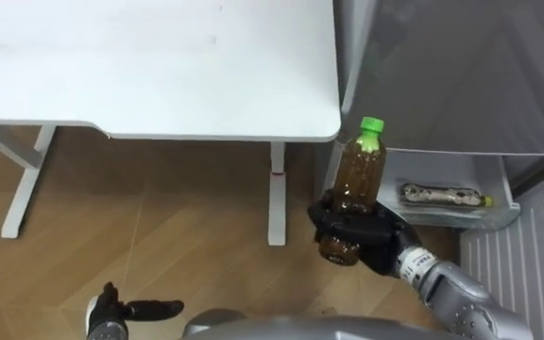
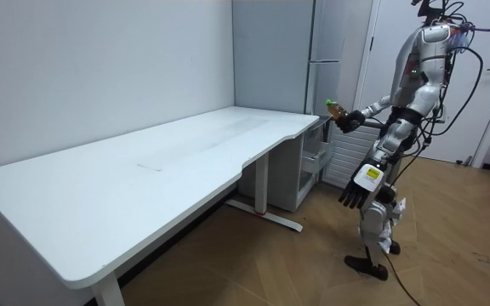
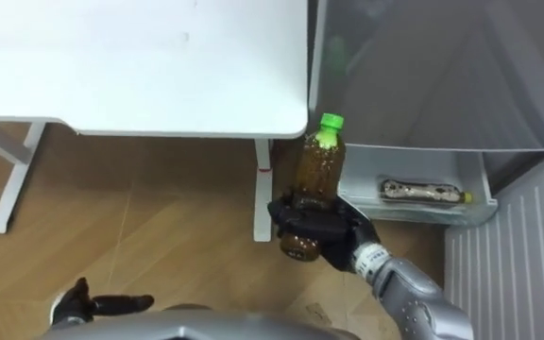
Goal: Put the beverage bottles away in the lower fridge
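One held bottle [image 1: 359,175], one lying bottle [image 1: 447,195]

Silver shells are covering the robot, with dark joints between them. The left hand [image 1: 110,305] and right hand [image 1: 378,238] are showing black, and a white-yellow tag is marking the left one's back. Dark cables are looping by its head.

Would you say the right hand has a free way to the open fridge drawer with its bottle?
Probably yes: the right hand holds the bottle close by the open drawer, with nothing between them. A second bottle lies in the drawer, but the space beside it looks free.
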Tool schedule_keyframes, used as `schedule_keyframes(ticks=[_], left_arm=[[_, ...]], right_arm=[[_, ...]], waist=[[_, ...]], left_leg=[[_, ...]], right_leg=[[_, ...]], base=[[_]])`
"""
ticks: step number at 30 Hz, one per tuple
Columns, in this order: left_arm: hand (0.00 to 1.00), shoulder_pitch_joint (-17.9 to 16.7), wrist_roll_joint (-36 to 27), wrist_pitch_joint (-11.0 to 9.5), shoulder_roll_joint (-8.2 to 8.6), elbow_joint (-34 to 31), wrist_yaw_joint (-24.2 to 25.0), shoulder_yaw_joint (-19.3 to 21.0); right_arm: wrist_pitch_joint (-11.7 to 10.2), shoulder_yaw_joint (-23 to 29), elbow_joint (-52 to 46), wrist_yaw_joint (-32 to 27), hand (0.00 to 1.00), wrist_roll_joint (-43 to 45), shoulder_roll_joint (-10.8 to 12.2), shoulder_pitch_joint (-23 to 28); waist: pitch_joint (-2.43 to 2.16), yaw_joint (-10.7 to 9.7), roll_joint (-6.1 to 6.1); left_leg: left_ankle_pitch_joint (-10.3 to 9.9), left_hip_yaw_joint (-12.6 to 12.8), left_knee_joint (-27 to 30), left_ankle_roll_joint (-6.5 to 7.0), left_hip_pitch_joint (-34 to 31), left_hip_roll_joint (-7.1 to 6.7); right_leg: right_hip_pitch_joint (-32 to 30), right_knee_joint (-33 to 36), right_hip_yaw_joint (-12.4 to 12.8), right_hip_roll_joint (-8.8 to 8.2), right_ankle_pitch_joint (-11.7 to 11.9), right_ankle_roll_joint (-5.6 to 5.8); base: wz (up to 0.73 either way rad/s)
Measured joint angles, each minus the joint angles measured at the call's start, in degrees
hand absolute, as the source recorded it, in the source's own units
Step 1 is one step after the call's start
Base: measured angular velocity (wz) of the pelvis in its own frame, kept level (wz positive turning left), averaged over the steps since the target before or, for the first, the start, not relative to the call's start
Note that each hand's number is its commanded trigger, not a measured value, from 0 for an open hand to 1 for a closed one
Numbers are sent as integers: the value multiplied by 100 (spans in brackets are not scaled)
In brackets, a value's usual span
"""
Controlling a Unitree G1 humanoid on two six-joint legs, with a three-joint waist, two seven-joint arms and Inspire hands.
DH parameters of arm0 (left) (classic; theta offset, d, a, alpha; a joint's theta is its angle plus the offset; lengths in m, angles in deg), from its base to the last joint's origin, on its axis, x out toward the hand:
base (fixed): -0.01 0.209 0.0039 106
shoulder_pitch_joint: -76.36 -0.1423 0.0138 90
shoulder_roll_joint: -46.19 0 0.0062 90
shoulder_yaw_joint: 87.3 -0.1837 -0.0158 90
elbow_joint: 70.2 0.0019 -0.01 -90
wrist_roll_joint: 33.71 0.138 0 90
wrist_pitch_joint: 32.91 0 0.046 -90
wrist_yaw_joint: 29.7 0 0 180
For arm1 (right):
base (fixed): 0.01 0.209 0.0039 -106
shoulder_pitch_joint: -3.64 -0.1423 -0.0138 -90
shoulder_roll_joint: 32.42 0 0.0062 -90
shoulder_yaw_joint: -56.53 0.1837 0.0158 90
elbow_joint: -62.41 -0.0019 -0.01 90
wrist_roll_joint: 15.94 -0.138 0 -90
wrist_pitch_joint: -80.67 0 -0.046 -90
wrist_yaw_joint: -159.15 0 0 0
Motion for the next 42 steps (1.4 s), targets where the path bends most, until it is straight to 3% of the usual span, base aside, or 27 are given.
schedule_keyframes(ticks=[18, 31, 42], left_arm=[[0, -30, 211, -39, 49, 29, 189, -187], [0, -338, 237, -95, 28, 163, 184, -187], [0, -472, 489, 11, -37, 369, 183, -396]], right_arm=[[-63, 114, 1079, -751, 100, -376, 58, -36], [-336, 276, 1081, -1435, 100, -2280, 80, -130], [-528, 289, 1647, -1815, 100, -3886, 142, -537]], waist=[[9, -136, -15], [47, -183, 24], [79, -177, -104]], left_leg=[[-2, 76, -27, -2, -51, 26], [-3, 51, -3, -3, -44, 27], [-6, -105, 140, -2, -83, -8]], right_leg=[[-76, 3, 62, 16, 15, -9], [-39, 0, -20, 11, 17, -7], [32, -11, -209, -16, 3, 10]], base=[[-1], [1], [8]])
